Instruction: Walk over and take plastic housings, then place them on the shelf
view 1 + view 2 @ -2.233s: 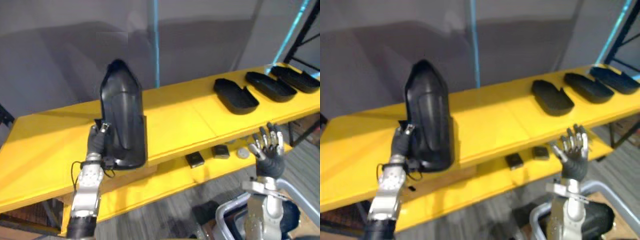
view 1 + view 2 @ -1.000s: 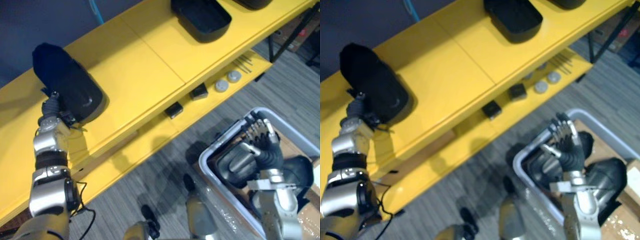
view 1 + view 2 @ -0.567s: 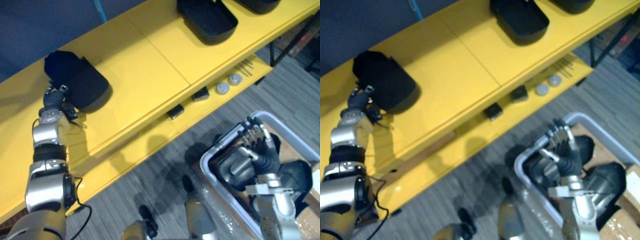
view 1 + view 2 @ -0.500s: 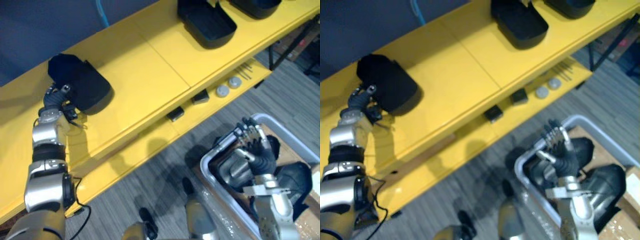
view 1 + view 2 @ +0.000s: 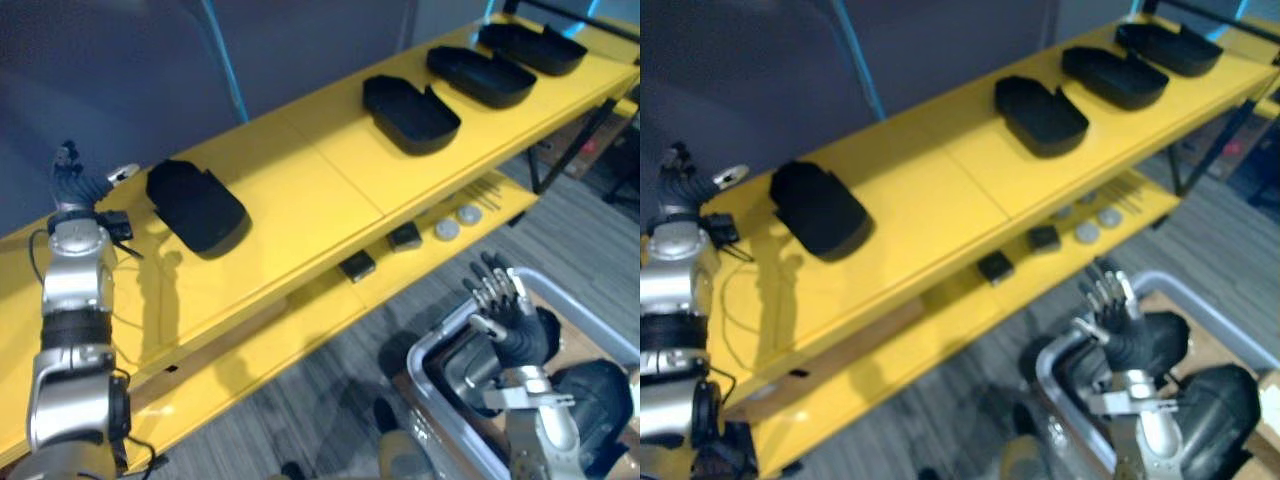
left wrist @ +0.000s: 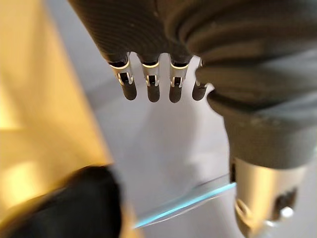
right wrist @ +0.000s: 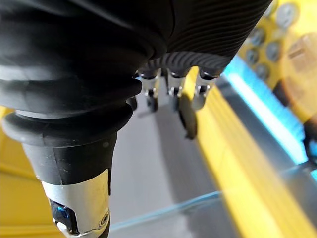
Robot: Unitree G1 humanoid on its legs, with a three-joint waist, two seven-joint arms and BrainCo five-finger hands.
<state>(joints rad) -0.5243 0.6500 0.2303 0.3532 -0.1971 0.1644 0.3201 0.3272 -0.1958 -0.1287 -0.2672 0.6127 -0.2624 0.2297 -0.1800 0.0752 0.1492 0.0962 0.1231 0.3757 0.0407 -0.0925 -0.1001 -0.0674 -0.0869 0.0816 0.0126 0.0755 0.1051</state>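
Observation:
A black plastic housing (image 5: 195, 206) lies flat at the left end of the yellow shelf's top board (image 5: 300, 190). My left hand (image 5: 76, 186) is raised just left of it, apart from it, open with fingers spread and nothing in it. The left wrist view shows its straight fingers (image 6: 148, 84) and the housing's dark edge (image 6: 64, 206) below them. Three more black housings (image 5: 410, 100) (image 5: 480, 75) (image 5: 530, 47) lie in a row further right along the board. My right hand (image 5: 508, 312) is open and empty above a grey bin (image 5: 420, 352) that holds more housings (image 5: 465, 368).
The shelf's lower board (image 5: 300, 320) carries two small black boxes (image 5: 357, 265) (image 5: 404, 236) and two silver discs (image 5: 447, 229) (image 5: 468, 213). A grey wall with a blue strip (image 5: 225, 60) stands behind the shelf. Grey wood-plank floor (image 5: 300, 410) lies between me and the shelf.
My left hand has let go of the housing, which now lies flat on the top board, and has lifted away to the left with fingers spread. The camera has shifted; my right hand stays over the bin.

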